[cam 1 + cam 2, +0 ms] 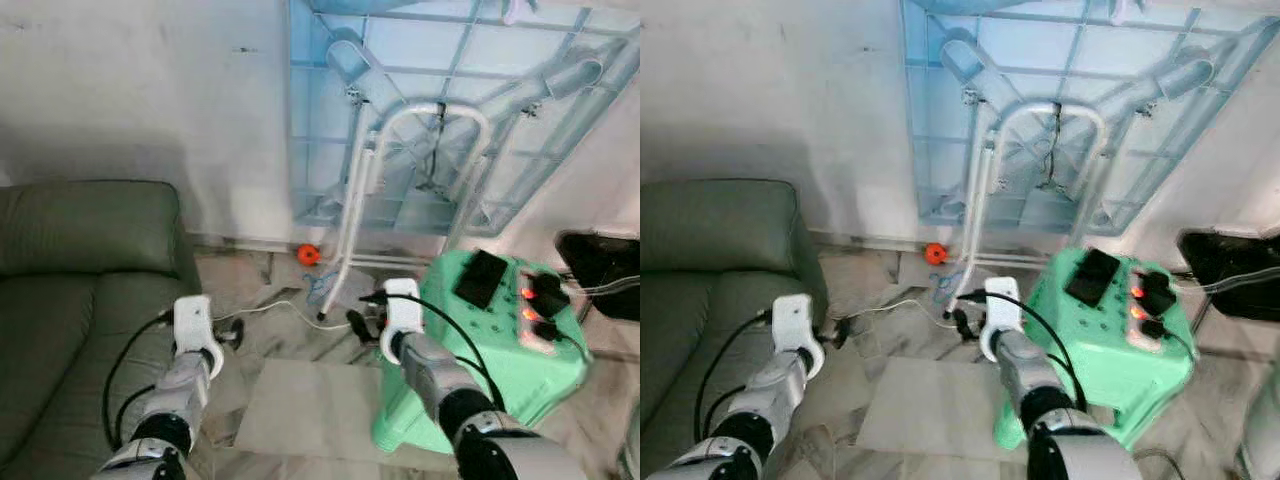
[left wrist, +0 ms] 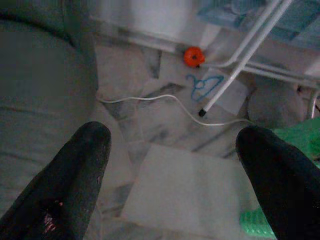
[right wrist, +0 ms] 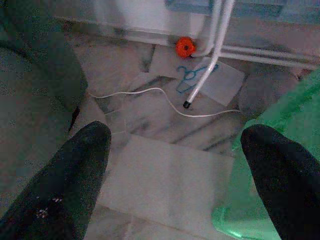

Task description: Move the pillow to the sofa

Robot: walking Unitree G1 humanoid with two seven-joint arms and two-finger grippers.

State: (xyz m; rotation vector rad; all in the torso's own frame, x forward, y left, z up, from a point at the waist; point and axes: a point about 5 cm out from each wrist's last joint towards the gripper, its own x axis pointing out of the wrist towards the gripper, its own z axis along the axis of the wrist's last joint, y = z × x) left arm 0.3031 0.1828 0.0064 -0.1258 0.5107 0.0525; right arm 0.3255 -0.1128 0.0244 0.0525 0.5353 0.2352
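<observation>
Marble-veined floor runs from the robot's feet to a pale wall, where a blue plastic panel (image 1: pixel 440 110) leans behind a white tube frame (image 1: pixel 400 190). At the left stands the sofa (image 1: pixel 70 290), dark green leather with its seat bare. At the right sits a green plastic stool (image 1: pixel 500 350) carrying a power strip with lit red switches. Between them, on the near floor, lies a flat pale-grey rectangle (image 1: pixel 320 410), which is a plain floor tile; I cannot make out the pillow here. Beyond it are a white cable (image 2: pixel 165 100), a blue hanger (image 2: pixel 202 85) and a small orange ball (image 1: pixel 309 254). The left gripper (image 2: pixel 170 175) and right gripper (image 3: pixel 175 175) both hang above the floor with fingers spread wide, gripping nothing. The grey tile lies below and between them, its long axis running left to right, slightly nearer the right gripper; the sofa is to its left, beside the left arm.
</observation>
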